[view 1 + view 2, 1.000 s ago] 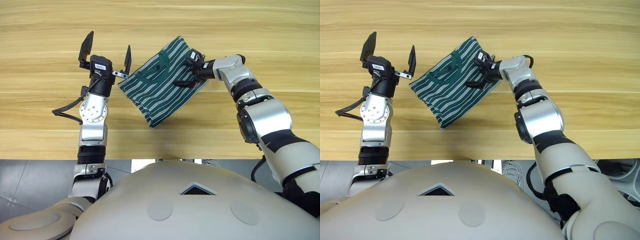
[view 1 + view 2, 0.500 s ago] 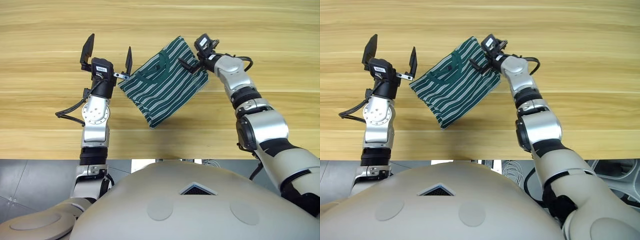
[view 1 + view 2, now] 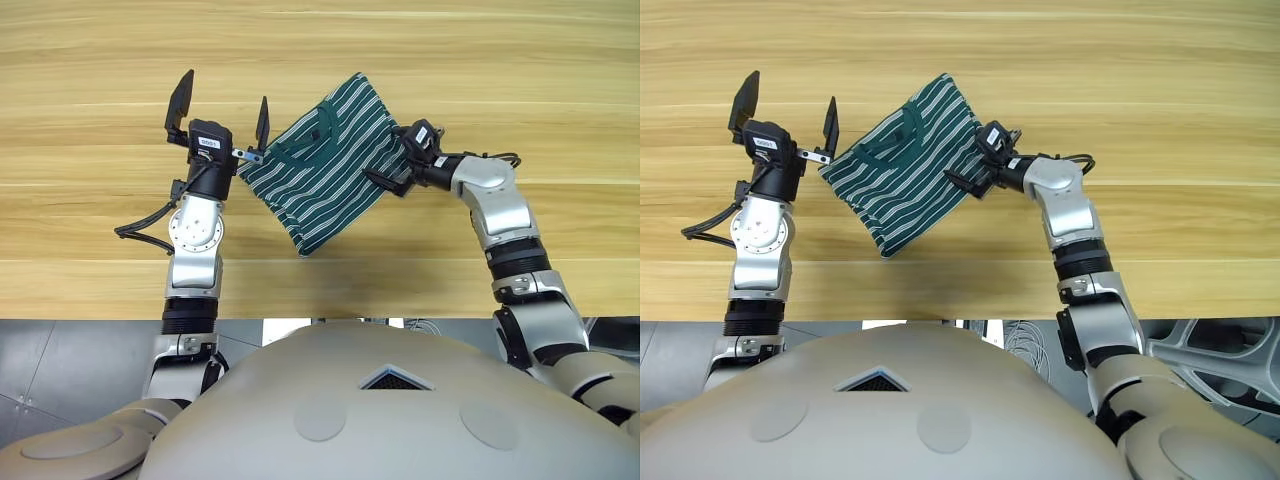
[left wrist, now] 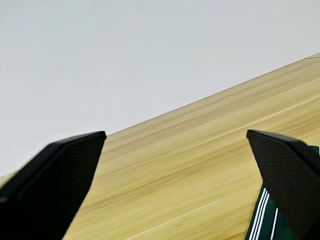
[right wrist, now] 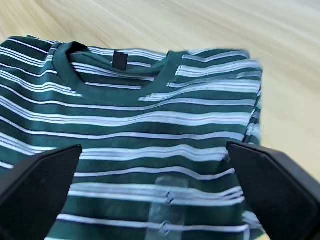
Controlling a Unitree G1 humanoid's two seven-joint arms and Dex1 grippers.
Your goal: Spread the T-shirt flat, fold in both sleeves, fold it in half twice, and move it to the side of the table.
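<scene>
Folded green-striped T-shirt lay askew on the wooden table, set back from the near edge, with wide wood stretching beyond it and to both sides. The left gripper, released with fingers spread and upright, stood just beside the shirt's left corner and bore a white sticker whose print read "0001". The right gripper, likewise unclenched, straddled the shirt's right edge, facing the collar's unmarked black tag.
</scene>
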